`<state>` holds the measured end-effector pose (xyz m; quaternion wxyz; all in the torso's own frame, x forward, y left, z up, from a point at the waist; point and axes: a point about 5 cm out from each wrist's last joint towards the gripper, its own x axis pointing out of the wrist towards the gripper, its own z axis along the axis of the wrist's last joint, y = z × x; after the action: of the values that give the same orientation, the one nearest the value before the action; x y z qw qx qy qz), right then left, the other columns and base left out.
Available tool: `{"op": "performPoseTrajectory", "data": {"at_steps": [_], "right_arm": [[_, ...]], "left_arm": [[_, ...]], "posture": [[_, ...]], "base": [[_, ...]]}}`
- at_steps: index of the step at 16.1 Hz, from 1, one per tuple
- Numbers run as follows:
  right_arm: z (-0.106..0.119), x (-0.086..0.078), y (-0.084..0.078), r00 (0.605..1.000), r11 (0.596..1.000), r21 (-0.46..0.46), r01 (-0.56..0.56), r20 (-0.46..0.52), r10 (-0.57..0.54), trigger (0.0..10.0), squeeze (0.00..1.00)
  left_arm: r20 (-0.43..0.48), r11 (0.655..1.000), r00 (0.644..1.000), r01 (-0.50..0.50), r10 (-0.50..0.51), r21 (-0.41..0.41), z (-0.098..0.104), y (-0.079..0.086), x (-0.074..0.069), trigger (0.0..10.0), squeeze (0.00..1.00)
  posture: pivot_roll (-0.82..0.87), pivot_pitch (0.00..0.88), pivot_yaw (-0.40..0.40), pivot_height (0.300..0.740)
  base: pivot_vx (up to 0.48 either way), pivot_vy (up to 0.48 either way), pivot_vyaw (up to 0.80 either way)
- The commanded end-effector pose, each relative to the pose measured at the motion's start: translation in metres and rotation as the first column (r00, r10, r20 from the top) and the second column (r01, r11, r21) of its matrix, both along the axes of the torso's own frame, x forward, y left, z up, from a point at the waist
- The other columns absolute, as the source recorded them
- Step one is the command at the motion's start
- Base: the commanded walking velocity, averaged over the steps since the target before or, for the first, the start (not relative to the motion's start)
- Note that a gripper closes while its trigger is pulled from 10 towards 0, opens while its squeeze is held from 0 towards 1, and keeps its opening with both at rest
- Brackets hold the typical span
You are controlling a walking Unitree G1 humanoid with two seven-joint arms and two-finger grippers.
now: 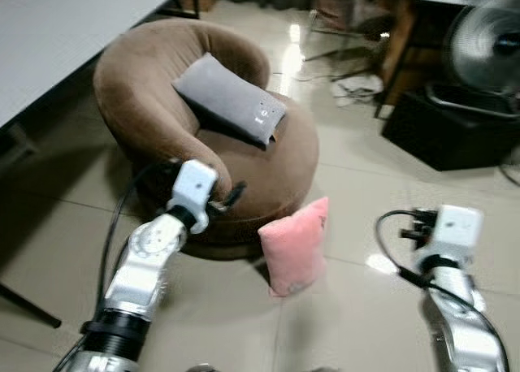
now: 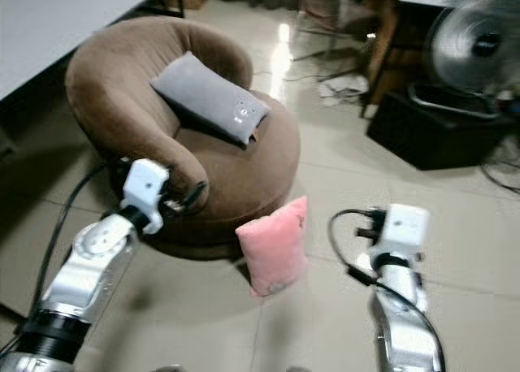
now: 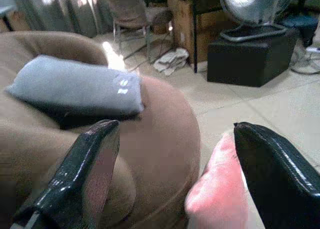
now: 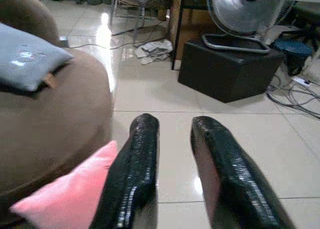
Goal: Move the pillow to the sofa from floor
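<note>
- End effectors first: my left end effector [image 3: 170, 179] is spread wide beside the sofa [image 1: 268, 177]; my right end effector [image 4: 172, 174] is nearly closed, empty.
- Pillow [image 1: 294, 246] stands on the floor [image 1: 366, 307], leaning against the sofa's base.
- Approach step, I judge; next, straddle and pinch the pillow.

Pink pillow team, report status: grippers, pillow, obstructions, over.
Left gripper open, empty. Right gripper narrowly open, empty. Pink pillow upright on floor against brown sofa. Grey pillow occupies seat.
</note>
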<state>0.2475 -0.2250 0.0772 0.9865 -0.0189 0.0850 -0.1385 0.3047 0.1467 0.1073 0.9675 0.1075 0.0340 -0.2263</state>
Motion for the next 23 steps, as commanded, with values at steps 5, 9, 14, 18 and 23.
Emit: {"op": "performPoseTrajectory", "data": {"at_steps": [5,9,14,18,23], "right_arm": [[0.003,0.0,-0.005,0.999,1.0,0.02,0.024,0.022,-0.024,10.0,0.0],[0.003,-0.003,0.001,1.0,1.0,0.022,0.015,0.02,-0.016,10.0,0.0],[0.001,-0.005,0.001,1.0,1.0,0.012,0.001,0.015,-0.001,10.0,0.0],[0.001,-0.002,0.012,0.994,0.994,-0.018,-0.106,-0.001,0.106,10.0,0.0],[-0.006,-0.002,0.017,0.986,0.987,-0.026,-0.159,-0.049,0.158,10.0,0.0]], "left_arm": [[0.017,1.0,1.0,0.015,-0.015,-0.011,0.001,-0.007,0.01,10.0,0.0],[0.019,0.999,0.999,0.033,-0.033,-0.013,0.002,-0.011,0.015,10.0,0.0],[0.031,0.999,0.999,0.042,-0.042,-0.01,0.004,-0.014,0.02,10.0,0.0],[0.038,0.999,0.999,0.032,-0.032,0.002,0.005,-0.011,0.022,10.0,0.0],[0.037,0.999,0.998,0.045,-0.045,0.004,0.004,-0.01,0.021,10.0,0.0]], "posture": [[-0.02,0.027,-0.003,0.74],[-0.03,0.03,0.001,0.74],[-0.03,0.033,0.005,0.74],[-0.03,0.033,0.002,0.74],[-0.02,0.026,-0.002,0.74]], "base": [[0.166,0.0,-0.16],[0.358,0.0,-0.6],[0.358,0.0,0.0],[0.354,0.0,0.0],[0.348,0.0,0.46]]}}
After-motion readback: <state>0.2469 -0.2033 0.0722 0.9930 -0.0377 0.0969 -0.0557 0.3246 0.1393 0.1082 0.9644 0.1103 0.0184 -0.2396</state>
